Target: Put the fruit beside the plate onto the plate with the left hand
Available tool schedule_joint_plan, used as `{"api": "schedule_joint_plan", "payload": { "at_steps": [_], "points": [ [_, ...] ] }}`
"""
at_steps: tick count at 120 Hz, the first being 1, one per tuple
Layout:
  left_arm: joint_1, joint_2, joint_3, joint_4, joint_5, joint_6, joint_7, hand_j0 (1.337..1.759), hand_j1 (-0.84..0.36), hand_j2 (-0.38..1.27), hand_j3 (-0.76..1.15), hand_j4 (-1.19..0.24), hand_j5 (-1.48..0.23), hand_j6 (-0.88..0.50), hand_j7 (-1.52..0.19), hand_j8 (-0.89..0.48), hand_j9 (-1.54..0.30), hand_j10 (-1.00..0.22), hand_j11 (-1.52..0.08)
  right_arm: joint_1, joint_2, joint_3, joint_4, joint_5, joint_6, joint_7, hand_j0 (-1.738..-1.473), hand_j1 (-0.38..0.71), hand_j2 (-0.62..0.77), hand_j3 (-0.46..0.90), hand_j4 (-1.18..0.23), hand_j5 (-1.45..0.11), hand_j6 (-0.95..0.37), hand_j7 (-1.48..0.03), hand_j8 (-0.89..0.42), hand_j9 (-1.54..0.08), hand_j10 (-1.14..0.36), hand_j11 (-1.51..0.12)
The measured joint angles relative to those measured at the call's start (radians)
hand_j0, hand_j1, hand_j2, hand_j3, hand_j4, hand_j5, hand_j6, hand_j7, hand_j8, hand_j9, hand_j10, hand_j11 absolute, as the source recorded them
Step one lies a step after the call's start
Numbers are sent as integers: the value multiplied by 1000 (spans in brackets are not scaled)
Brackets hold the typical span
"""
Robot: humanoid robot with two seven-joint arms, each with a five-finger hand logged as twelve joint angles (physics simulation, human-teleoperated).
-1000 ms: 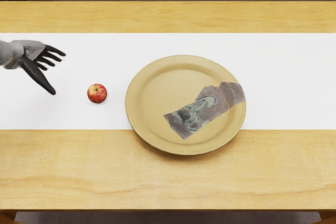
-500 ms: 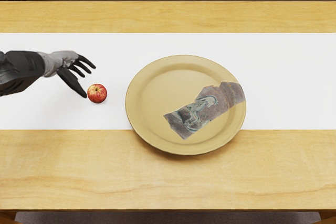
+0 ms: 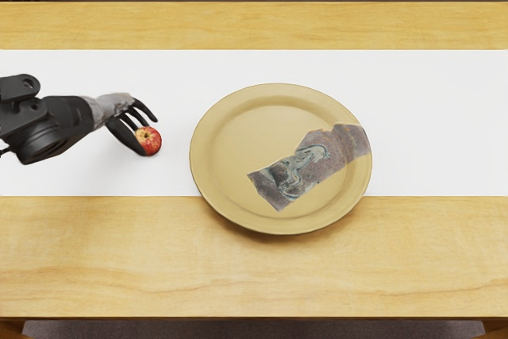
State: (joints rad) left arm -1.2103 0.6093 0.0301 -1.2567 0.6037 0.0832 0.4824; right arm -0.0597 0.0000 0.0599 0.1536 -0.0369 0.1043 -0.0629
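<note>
My left hand (image 3: 127,120) is at the apple's (image 3: 149,141) left side, fingers (image 3: 145,108) spread and curved, not closed on it. The apple rests on the desk's (image 3: 238,275) white runner (image 3: 413,117), just left of the plate (image 3: 246,136), not touching it.

Open white runner (image 3: 175,171) separates apple (image 3: 150,140) from plate (image 3: 202,148).

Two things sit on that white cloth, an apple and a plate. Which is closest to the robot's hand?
The small red apple: the left hand is right at its left side, while the tan plate lies apart, further right.
</note>
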Motion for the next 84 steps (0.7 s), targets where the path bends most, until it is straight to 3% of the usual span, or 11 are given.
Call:
{"api": "schedule_joint_plan", "payload": {
  "at_steps": [14,18,41,84],
  "points": [
    [-3,-29,18,9,6,16,1,1655,-260,97,0,-512,-645,-463,-654,-464,-665,-502,-664,-1,0,0,0,0,0,0,-1658,-349,0,0,0,0,0,0,0,0,0,0],
    [-5,-33,23,13,9,19,1,1654,-282,215,0,-529,-654,-475,-673,-464,-687,-511,-685,-2,0,0,0,0,0,0,-1658,-349,0,0,0,0,0,0,0,0,0,0],
    [-5,-34,40,23,5,33,3,1653,-216,223,0,-573,-715,-477,-740,-492,-755,-550,-756,-4,0,0,-1,0,0,0,-1658,-349,0,0,0,0,0,0,0,0,0,0],
    [-59,-32,43,22,-13,29,8,1656,-276,459,0,-647,-888,-435,-878,-485,-876,-653,-877,-5,0,0,3,-1,0,0,-1658,-349,0,0,0,0,0,0,0,0,0,0]
  ]
}}
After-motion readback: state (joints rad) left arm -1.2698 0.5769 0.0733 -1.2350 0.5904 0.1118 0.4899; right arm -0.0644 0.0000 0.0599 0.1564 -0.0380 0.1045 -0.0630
